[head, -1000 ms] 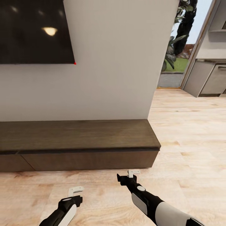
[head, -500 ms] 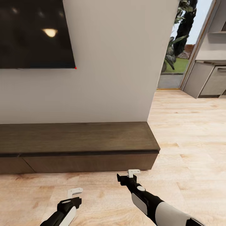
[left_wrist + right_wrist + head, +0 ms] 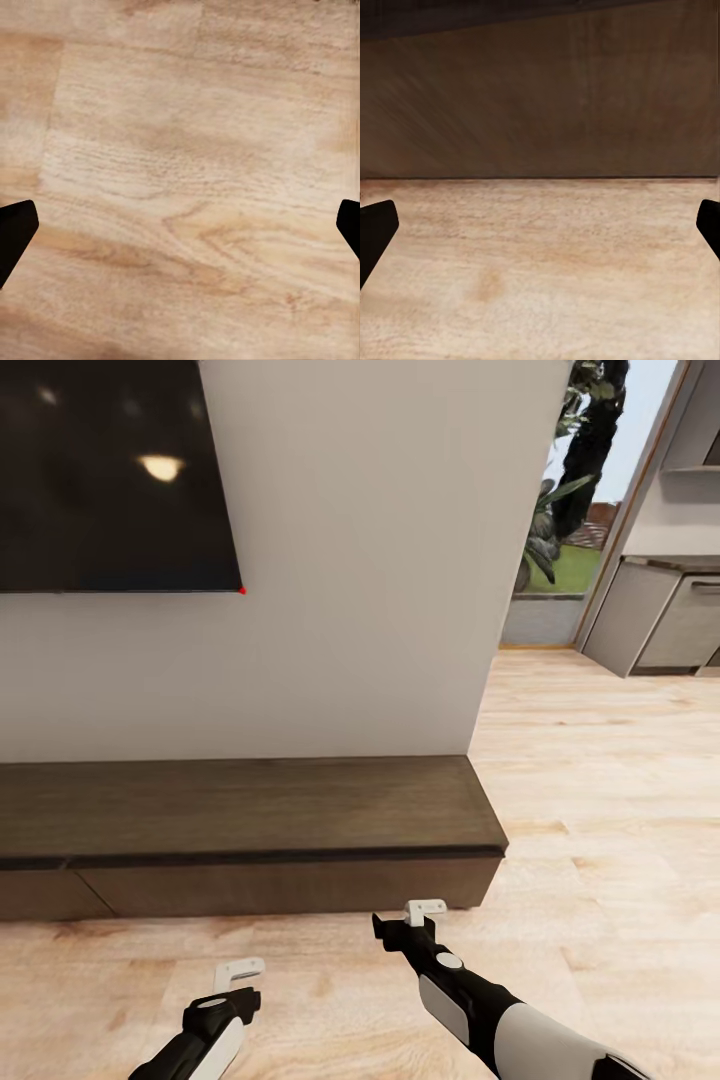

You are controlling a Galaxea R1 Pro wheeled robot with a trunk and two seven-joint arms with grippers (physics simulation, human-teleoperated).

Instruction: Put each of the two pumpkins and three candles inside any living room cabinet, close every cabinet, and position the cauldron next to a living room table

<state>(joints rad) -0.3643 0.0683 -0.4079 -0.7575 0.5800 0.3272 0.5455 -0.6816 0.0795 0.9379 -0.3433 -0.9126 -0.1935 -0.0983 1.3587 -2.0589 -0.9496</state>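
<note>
Pale wood plank floor (image 3: 620,800) underfoot, white wall (image 3: 370,560) ahead with a dark glossy screen (image 3: 110,470) mounted high at the left, a ceiling light mirrored in it and a tiny red dot at its lower corner. Against the wall's foot, the cabinet (image 3: 250,810): long, low, dark brown, bare on top, drawer fronts flush and shut, ending just short of the wall's right corner. Beyond that corner, an opening onto greenery, grass and sky, then grey kitchen units (image 3: 665,615) at far right. From the head view, left end effector (image 3: 240,972) low over the floor, well apart from the cabinet; right end effector (image 3: 425,912) further forward, just before the cabinet's front. From the left wrist view, only floor grain between two dark fingertips (image 3: 15,232) spread wide, nothing held. From the right wrist view, cabinet front meeting the floor, close ahead, dark fingertips (image 3: 376,229) likewise spread wide and empty. No readable writing or brand marks anywhere.
</note>
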